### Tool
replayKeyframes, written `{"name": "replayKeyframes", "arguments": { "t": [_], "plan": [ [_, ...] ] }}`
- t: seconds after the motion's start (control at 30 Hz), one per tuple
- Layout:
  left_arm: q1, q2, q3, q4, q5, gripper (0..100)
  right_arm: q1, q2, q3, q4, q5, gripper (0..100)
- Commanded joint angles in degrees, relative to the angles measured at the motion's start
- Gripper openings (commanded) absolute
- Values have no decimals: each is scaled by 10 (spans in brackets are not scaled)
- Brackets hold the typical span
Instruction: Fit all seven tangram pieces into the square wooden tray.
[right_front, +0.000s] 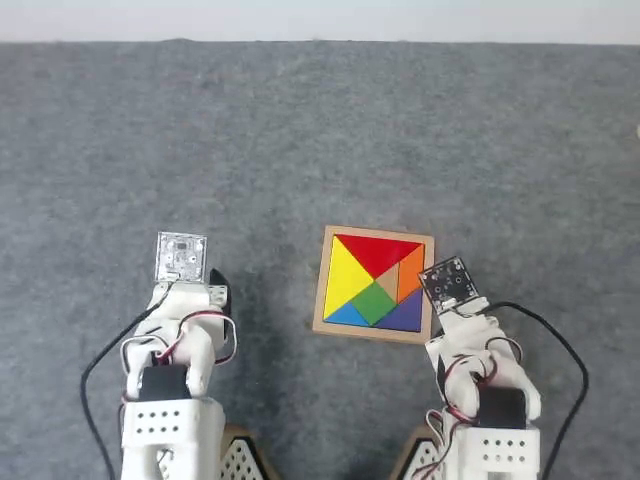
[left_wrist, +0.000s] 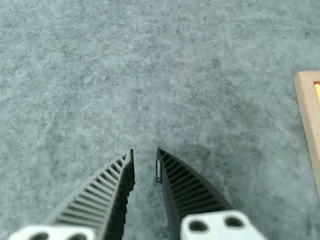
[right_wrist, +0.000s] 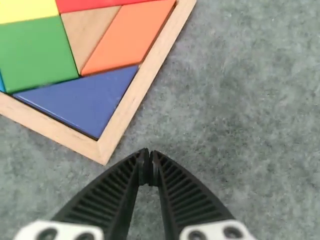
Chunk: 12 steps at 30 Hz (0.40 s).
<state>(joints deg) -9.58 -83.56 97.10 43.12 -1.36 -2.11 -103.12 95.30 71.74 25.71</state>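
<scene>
Centrally on the grey, felt-covered table (right_front: 300, 130) lies the square wooden tray (right_front: 321, 285), flat and filled edge to edge by seven pieces. A large red triangle (right_front: 380, 250) occupies the far side and a large yellow triangle (right_front: 345, 275) the left side. A green square (right_front: 373, 300) sits in the middle, with a small bare-wood triangle (right_front: 388, 283) touching it. An orange parallelogram (right_front: 410, 275) lies along the right rim. A light blue triangle (right_front: 345, 315) and a dark blue triangle (right_front: 405, 313) fill the near side. All seven lie flush within the rim.

The left arm (right_front: 185, 340) stands well to the left of the tray. The left tool (left_wrist: 145, 157) hangs over bare table; its ribbed black fingers (left_wrist: 112, 185) are slightly apart at the tips, with nothing between them. The tray's rim appears at the edge of that wrist view.

The right arm (right_front: 475, 360) stands at the tray's near right corner. The right tool (right_wrist: 149, 159) has its tips pressed together and empty, just off that corner, beside the dark blue triangle and over the table rather than the tray.
</scene>
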Motion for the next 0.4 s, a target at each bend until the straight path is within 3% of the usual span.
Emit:
{"name": "replayKeyframes", "arguments": {
  "t": [0.0,0.37],
  "plan": [
    [-1,-29,-3,33,-3,71,5,-6,11,0,-2,9],
    [-1,-127,-3,171,-3,71,6,-6,11,5,-2,8]
  ]
}}
